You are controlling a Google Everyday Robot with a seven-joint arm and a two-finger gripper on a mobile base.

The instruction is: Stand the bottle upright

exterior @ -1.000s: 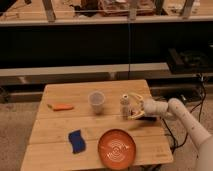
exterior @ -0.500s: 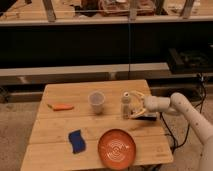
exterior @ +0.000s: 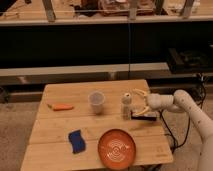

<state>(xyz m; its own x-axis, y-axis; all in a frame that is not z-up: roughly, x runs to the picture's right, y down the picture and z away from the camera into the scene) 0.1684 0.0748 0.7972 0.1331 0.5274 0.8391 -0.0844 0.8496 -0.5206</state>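
Observation:
The small pale beige bottle [exterior: 126, 104] with a whitish cap stands upright on the wooden table [exterior: 60, 135], right of centre. My gripper [exterior: 139, 101] is just to the right of the bottle, at about its height. It is open and empty, with its two pale fingers spread one above the other and not touching the bottle. The white arm [exterior: 186, 104] reaches in from the right edge of the view.
A translucent plastic cup [exterior: 96, 102] stands left of the bottle. An orange carrot-like item [exterior: 62, 106] lies at the left, a blue sponge [exterior: 76, 140] at the front left, and an orange plate [exterior: 116, 148] at the front. A dark flat object [exterior: 144, 117] lies under the gripper.
My gripper has let go of the bottle and drawn back a little to the right. The bottle stays standing where it was.

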